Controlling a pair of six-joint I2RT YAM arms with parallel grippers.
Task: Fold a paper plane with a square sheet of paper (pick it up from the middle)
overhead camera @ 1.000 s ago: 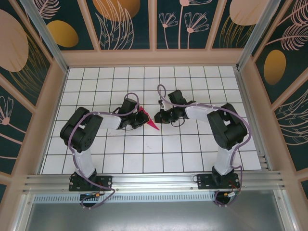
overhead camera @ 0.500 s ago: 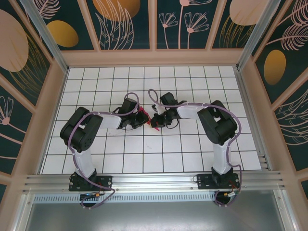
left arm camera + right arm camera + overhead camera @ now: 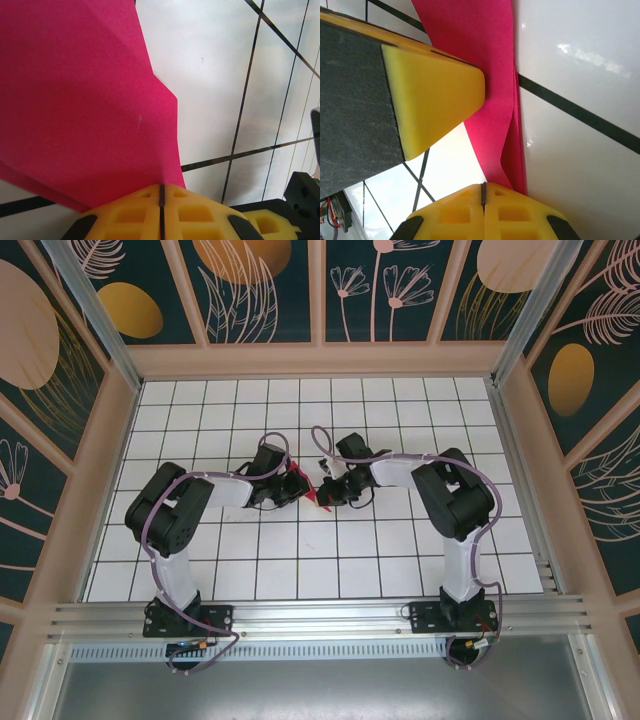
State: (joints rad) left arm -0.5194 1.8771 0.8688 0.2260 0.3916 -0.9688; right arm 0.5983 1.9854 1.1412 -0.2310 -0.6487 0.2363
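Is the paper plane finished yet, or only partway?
Partway, it looks. Done: the pink paper is already folded into a narrow, layered shape. In hand: the left pincer and the right pincer are both shut on it, one at each side. Left: probably final creases and letting go; I can't tell if it's a finished dart.

bright, even overhead light is washing the white tiled table in the top view, and the arms are casting only faint, soft shadows. in the right wrist view, glare is streaking the glossy tile beside the folded magenta paper. in the 2 wrist views the yellow fingertips are looking slightly soft at the bottom edge, while the paper is shading darker along its folds.
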